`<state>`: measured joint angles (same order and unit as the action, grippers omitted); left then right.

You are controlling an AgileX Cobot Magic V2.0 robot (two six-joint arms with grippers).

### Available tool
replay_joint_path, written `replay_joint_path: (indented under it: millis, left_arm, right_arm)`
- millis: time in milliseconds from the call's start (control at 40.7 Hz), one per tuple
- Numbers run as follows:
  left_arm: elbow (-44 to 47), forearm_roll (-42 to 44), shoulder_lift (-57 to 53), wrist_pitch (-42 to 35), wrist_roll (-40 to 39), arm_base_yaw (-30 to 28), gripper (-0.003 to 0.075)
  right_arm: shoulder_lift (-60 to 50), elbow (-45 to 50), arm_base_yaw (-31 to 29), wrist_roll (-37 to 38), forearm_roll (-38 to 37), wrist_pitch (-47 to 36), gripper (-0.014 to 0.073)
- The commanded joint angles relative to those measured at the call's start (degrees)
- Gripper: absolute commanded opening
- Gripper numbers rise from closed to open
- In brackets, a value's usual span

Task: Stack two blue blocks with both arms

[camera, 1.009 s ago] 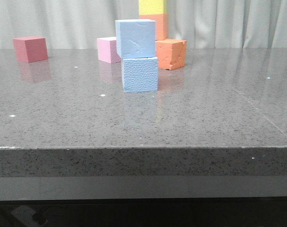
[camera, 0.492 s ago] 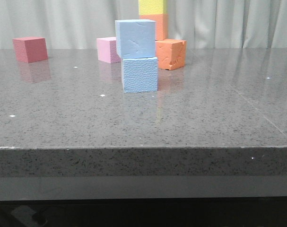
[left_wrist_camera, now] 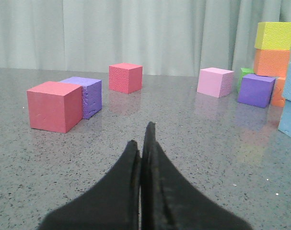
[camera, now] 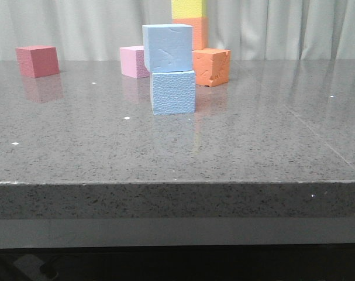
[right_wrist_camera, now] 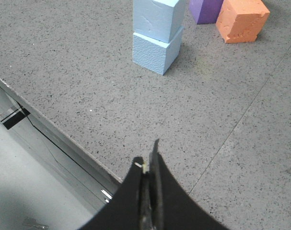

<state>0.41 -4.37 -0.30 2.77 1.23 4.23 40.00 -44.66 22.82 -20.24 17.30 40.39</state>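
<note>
Blue blocks: two pale blue cubes stand stacked near the middle of the tabletop (camera: pixel 78 140) in the front view; the upper blue block (camera: pixel 167 48) sits on the lower blue block (camera: pixel 173 92).
Stack alignment: upper cube is shifted slightly toward 9 o'clock and turned a little against the lower one, so the edges do not line up; the faces touch.
Upper face: smooth with a few creases.
Lower face: pebbled.
Left tool (left_wrist_camera: pixel 143 148): fingers pressed together with nothing between them, low over the tabletop and well apart from the stack, which shows only at the edge of the left wrist view.
Right tool (right_wrist_camera: pixel 149 165): fingers closed to a narrow line, holding nothing, above the near tabletop edge; the stack lies well ahead of it.
Arms in front view: neither is visible.
Orange cube (camera: pixel 212 66): at 2 o'clock from the stack, just behind it, dented on its front face.
Pink cube (camera: pixel 133 61): at 11 o'clock from the stack, farther back.
Red cube (camera: pixel 37 60): far toward 10 o'clock, well apart.
Yellow cube (camera: pixel 189 8): on top of another orange cube (camera: pixel 192 32) behind the stack at 12 o'clock.
Purple cube (right_wrist_camera: pixel 206 9): beside the orange cube, behind the stack in the right wrist view.
</note>
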Motion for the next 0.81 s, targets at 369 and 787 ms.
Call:
replay_joint_path:
  millis: [369, 787]
  left_arm:
    - [0.1, 0.6, -1.0, -5.0, -1.2, 0.0, -0.0020]
    - [0.1, 0.6, -1.0, -5.0, -1.2, 0.0, -0.0020]
  right_arm:
    - [-0.2, -1.4, -0.5, -0.4, 0.9, -3.5, -0.0128]
    - [-1.1, -0.9, -0.3, -0.4, 0.5, -4.3, -0.0128]
